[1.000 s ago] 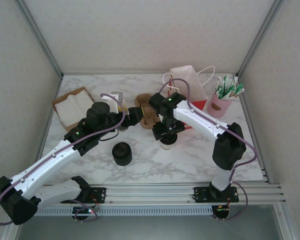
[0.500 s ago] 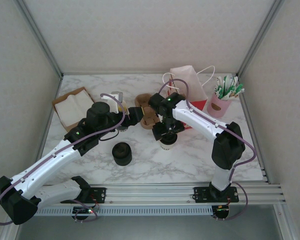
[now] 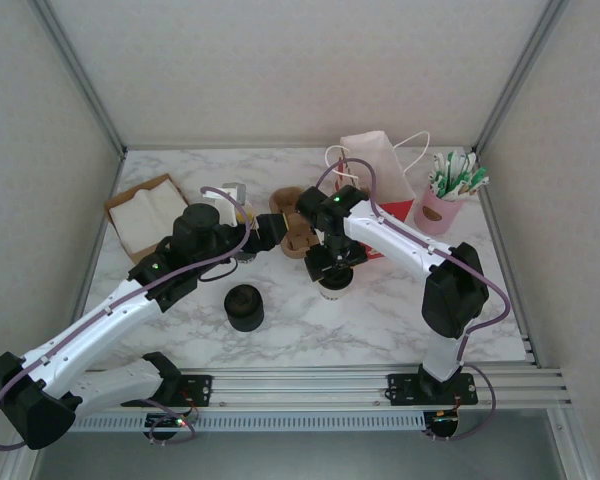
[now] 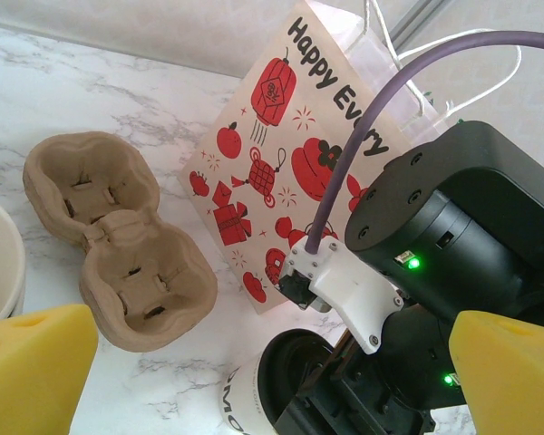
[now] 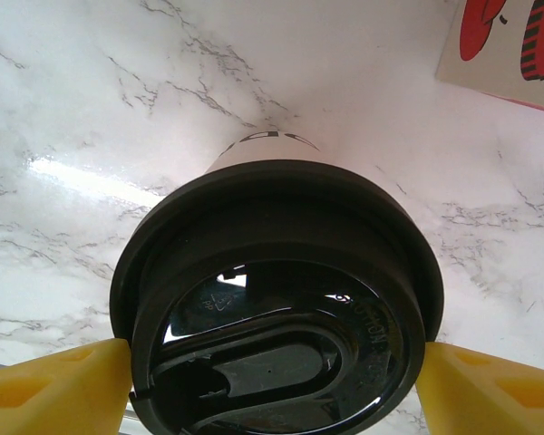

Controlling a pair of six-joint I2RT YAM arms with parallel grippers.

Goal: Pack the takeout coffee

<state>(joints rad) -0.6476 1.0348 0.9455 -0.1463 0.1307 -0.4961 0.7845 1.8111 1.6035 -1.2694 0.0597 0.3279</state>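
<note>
Black-lidded takeout coffee (image 5: pixel 276 272) clasped by right tool (image 5: pixel 272 388); left tool (image 4: pixel 272 367) wide; pink cup (image 3: pixel 440 214) holds sticks (image 3: pixel 456 176).

takeout coffee (image 3: pixel 336 289) mostly hidden beneath right pincer (image 3: pixel 334 275), bag (image 4: pixel 254 172) lettering cut short by right arm (image 4: pixel 462 208)

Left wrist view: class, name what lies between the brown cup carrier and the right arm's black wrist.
The red-and-white printed bag lies between the cup carrier and the right arm's wrist, as the left wrist view shows.
</note>
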